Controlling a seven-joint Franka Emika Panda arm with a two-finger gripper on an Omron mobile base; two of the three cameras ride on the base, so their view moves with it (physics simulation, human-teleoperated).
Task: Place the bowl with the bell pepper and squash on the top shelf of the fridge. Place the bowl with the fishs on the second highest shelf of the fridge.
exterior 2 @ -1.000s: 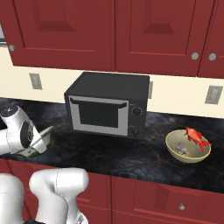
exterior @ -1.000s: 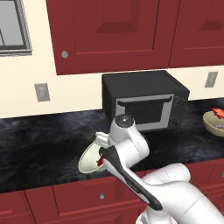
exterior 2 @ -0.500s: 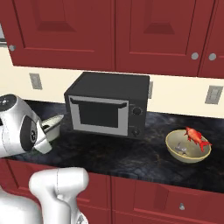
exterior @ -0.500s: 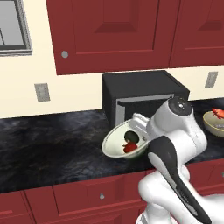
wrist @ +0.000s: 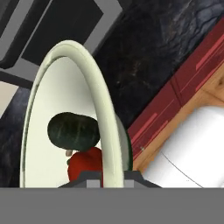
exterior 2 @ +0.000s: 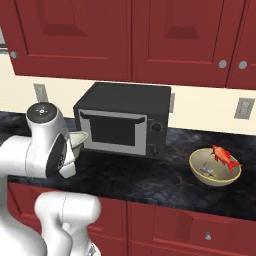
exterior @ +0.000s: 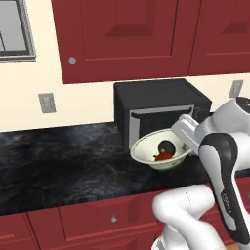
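The gripper holds the bowl with the bell pepper and squash by its rim, at the bowl's right side in the left base view. In the hand view the rim passes between the two finger tips, so the jaws are closed on the rim.

The bowl is raised above the black marbled counter, directly in front of the black microwave. It is tilted, with its opening turned toward the camera in the left base view. The green foot shows at its underside.

Inside the bowl, the bell pepper and the squash lie together at the lower part of the interior. In the hand view the squash sits just above the bell pepper, and the two touch.

In the right base view the arm covers most of the bowl; a section of its pale rim projects beside the microwave.

The bowl with the fishs rests on the counter, well apart from the microwave on its right side. The red-orange fish leans on the far rim; the grey fish lies on the bowl floor.

Red cabinet doors hang above the counter.
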